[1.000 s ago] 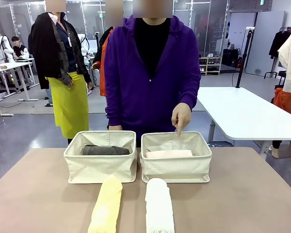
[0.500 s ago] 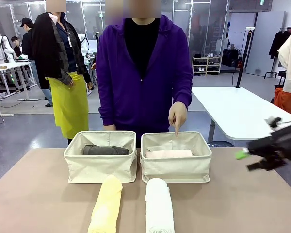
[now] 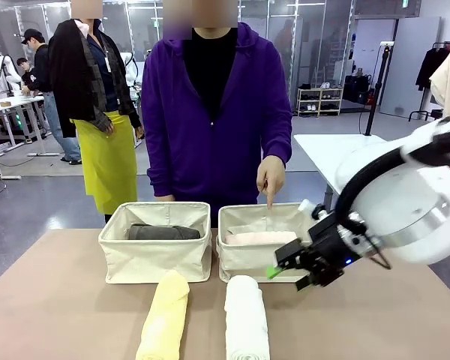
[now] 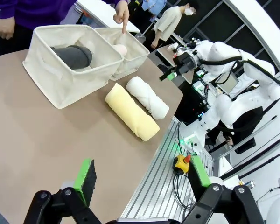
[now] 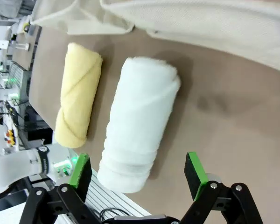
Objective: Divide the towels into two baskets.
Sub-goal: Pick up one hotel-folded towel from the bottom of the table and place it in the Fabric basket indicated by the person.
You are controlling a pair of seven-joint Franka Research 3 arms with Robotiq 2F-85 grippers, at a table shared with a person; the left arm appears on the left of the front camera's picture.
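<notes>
front view: the right gripper (image 3: 289, 277) hangs over the table (image 3: 375, 315) with its fingers spread apart and nothing between them. the white towel (image 3: 246, 319) lies on the table just below and beside the gripper. the yellow towel (image 3: 165, 315) lies alongside it on the side away from the gripper. right behind the gripper stands the right basket (image 3: 247, 259) with the pink towel (image 3: 259, 238) lying inside. whether the gripper touches the basket's front wall is hard to tell from here. beyond that, further from the gripper, the left basket (image 3: 154, 259) holds the grey towel (image 3: 163, 232). across the table, a person's hand (image 3: 271, 178) points one finger down at the right basket's far rim.

right wrist view: the white towel (image 5: 140, 126) lies straight ahead of the right gripper (image 5: 136, 170), lengthwise between the lines of its two green pads, ungripped. the yellow towel (image 5: 78, 107) lies next to it, and a basket wall (image 5: 214, 23) runs past both.

left wrist view: the left gripper (image 4: 142, 176) has its fingers wide apart and empty above the table (image 4: 46, 135). well ahead of it lie the yellow towel (image 4: 130, 111) and the white towel (image 4: 147, 96) side by side. past them stand the left basket (image 4: 60, 79) with the grey towel (image 4: 72, 56) and the right basket (image 4: 126, 58).
</notes>
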